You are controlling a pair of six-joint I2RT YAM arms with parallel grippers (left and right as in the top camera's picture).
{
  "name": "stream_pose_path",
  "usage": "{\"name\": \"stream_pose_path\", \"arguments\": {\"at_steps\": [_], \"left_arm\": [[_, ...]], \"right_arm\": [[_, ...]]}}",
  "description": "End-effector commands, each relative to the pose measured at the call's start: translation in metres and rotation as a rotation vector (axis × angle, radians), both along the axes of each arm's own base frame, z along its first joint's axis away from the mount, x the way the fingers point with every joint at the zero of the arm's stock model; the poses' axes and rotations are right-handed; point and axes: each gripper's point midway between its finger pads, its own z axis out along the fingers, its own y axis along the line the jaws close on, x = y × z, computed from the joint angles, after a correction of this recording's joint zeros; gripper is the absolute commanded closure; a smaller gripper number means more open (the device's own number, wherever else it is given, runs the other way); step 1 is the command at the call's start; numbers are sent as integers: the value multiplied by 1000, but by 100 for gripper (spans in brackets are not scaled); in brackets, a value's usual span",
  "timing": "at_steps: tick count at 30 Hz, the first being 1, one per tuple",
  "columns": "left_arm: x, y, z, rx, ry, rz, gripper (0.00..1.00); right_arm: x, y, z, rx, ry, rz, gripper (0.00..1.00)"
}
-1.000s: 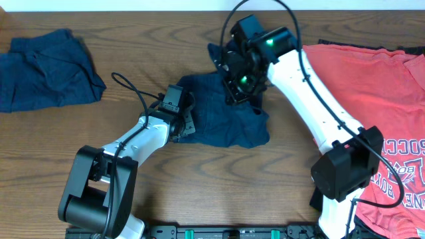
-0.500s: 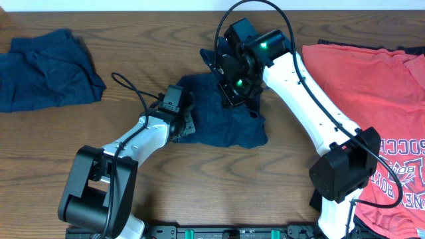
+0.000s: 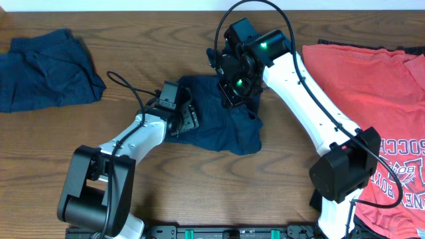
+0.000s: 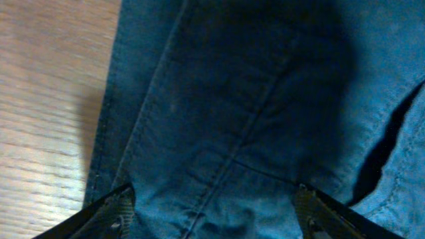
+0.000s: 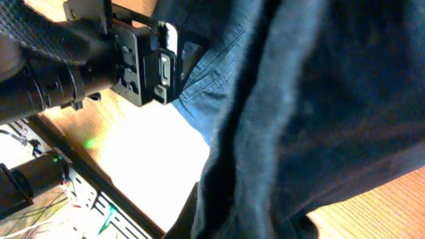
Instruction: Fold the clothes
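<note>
At the far left of the brown wood-grain table point(image 3: 133, 40) a crumpled dark navy cotton T-shirt point(image 3: 46, 66) lies well apart from the work. Nearer the middle, the left gripper point(image 4: 212, 198) sits low over the left hem of a second dark navy cotton shirt point(image 3: 229, 129), its fingers point(image 4: 119, 207) spread wide with seamed cloth between them that they have just let go. This shirt lies bunched at the table's centre, reaching up to the right gripper point(image 3: 236, 89) at its top edge. The right wrist view is filled with hanging navy fabric, so it cannot be told whether those fingers are closed on it, though the drape suggests a hold. The step appears to be spreading the shirt flat before folding. To do it well, the left gripper should close on the hem's stitched double layer, not a loose single ply, and then both arms should draw apart evenly so no wrinkles lock in. The coral-red cotton T-shirt with printed lettering point(image 3: 372, 86) waits at the right.
</note>
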Motion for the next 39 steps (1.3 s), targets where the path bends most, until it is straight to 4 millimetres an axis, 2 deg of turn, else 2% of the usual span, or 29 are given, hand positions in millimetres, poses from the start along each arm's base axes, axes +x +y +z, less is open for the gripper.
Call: {"name": "stream_pose_path", "arguments": {"at_steps": [1,6,9,13,16,18,21,24,28,33,39], "left_arm": [[-28,23,-34,61,125,50,19],[-25,22,-30,56,110,49,24],[-26,22,-30,57,113,49,20],[-22,21,-28,54,102,49,20],[-14,17,-20,40,80,46,26],[-9,16,-13,34,60,46,35],[-4,14,-4,28,34,42,35],[0,13,7,19,3,43,25],[4,15,25,21,-46,46,18],[6,24,52,67,-106,44,18],[7,41,68,142,-152,83,18]], "right_arm": [[0,3,16,32,-33,4,99],[1,3,16,34,-36,4,99],[1,3,15,33,-35,4,99],[1,3,15,32,-35,4,99],[1,3,15,32,-35,4,99],[2,3,15,29,-36,3,99],[2,1,14,18,-39,1,99],[2,-1,13,7,-41,-1,99],[2,-1,13,7,-42,-1,99],[3,-2,13,4,-44,-1,99],[3,-2,13,4,-44,-2,99]]}}
